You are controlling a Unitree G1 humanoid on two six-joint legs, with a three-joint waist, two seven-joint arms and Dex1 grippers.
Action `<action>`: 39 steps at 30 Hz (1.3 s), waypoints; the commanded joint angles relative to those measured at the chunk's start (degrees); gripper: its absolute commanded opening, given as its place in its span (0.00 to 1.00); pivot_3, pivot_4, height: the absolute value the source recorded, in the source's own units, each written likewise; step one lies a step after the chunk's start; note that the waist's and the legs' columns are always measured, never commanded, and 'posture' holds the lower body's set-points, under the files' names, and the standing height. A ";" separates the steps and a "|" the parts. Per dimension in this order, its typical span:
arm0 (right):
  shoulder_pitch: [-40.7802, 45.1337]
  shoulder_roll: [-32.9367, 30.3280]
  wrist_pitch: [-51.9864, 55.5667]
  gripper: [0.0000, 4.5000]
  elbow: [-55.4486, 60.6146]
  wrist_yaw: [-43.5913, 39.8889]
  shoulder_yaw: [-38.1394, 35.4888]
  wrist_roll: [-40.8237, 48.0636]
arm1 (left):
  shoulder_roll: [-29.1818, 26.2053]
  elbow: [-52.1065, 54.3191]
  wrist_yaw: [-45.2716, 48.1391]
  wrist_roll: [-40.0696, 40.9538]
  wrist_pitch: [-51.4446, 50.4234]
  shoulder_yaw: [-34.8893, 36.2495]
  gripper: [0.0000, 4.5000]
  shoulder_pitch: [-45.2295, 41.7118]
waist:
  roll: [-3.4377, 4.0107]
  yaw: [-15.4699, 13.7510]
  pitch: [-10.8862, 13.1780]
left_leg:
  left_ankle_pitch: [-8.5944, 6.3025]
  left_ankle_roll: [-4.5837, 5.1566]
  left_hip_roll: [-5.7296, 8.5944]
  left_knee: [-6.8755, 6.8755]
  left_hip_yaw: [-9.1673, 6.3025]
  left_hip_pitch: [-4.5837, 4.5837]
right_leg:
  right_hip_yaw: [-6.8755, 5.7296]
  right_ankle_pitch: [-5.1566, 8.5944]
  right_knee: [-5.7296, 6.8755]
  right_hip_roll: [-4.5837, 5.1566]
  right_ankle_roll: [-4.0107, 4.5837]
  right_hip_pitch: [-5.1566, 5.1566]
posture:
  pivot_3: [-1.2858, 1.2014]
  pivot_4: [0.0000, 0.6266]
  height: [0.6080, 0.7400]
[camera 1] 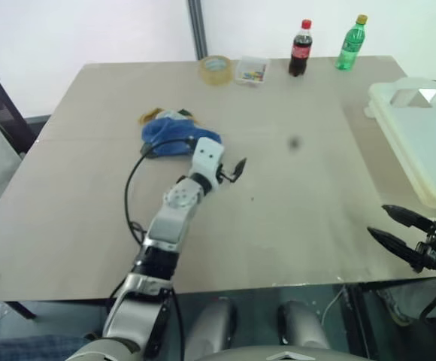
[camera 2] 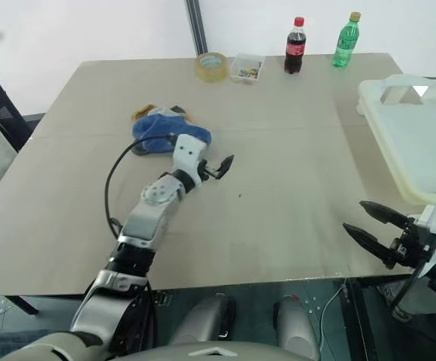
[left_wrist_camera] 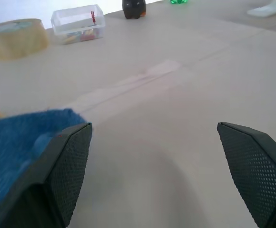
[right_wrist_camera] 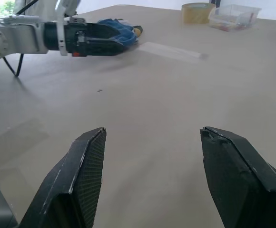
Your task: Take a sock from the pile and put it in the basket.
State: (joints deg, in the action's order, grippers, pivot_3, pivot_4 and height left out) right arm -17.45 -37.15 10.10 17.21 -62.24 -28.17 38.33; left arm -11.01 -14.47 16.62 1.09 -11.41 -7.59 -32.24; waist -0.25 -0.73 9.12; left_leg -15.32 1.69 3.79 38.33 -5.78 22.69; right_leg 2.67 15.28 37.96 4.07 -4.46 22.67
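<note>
Both grippers, left [camera 1: 237, 170] and right [camera 1: 400, 228], gape empty; basket [camera 1: 417, 143] holds nothing visible.

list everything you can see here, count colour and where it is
table: one, beige, bearing everything below
pile of socks: one heap, blue on top with mustard yellow at its far edge, left of the table's middle
basket: one, cream-white, at the table's right edge
roll of tape: one, tan, far edge of the table
small clear box: one, clear with coloured bits inside, right beside the tape
cola bottle: one, dark with red cap and label, far edge
green bottle: one, green with yellow cap, right of the cola bottle
left gripper: black fingers open, over the table just right of the pile
right gripper: black fingers open, empty, at the near right edge below the basket
</note>
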 commanded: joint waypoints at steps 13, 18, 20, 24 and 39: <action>-0.68 0.06 -2.22 0.71 1.39 1.48 -0.06 -0.58 | -0.29 -5.02 -12.94 -11.85 3.48 0.25 1.00 -2.09 | 0.00 -0.11 0.00 | 0.00 0.00 0.00 0.01 -0.02 0.00 | -0.01 0.00 0.03 0.01 0.00 0.01 | 0.52 0.24 1.00; 0.73 -0.35 -2.25 0.71 0.11 1.17 0.15 -1.00 | 0.09 -7.59 -14.48 -14.00 4.27 -0.42 1.00 -3.24 | -0.01 -0.13 0.01 | 0.01 -0.01 0.01 0.01 -0.02 0.00 | -0.02 0.00 0.03 0.02 0.00 0.01 | 0.52 0.24 1.00; 1.06 -0.39 -2.32 0.71 -0.06 1.14 0.21 -1.19 | 0.28 -8.62 -15.44 -14.63 4.38 -0.18 1.00 -3.82 | -0.01 -0.14 0.01 | 0.01 -0.02 0.01 0.01 -0.02 0.00 | -0.02 0.00 0.03 0.02 0.00 0.01 | 0.52 0.24 1.00; 1.13 -0.52 -2.56 0.71 -0.14 0.72 0.47 -1.68 | 0.40 -10.49 -16.14 -15.34 5.24 -0.27 1.00 -4.84 | -0.01 -0.14 0.01 | 0.01 -0.02 0.02 0.01 -0.02 0.00 | -0.02 0.00 0.03 0.02 0.00 0.01 | 0.52 0.24 1.00; 0.34 -0.07 -3.29 0.73 -0.38 0.68 0.57 -2.59 | 0.25 -12.13 -18.07 -18.28 5.15 -1.51 0.01 -5.07 | 0.00 -0.14 0.00 | 0.03 -0.05 0.02 0.01 -0.02 0.00 | -0.02 0.00 0.05 0.03 0.00 0.01 | 0.52 0.24 1.00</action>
State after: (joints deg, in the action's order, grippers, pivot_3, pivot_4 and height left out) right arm -17.12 -37.03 8.07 16.28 -61.35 -27.00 35.45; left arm -10.72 -26.94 -0.85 -16.43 -7.11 -9.02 -36.29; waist -0.25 -0.86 9.12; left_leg -15.30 1.64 3.81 38.34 -5.81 22.69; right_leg 2.64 15.27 38.01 4.10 -4.47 22.68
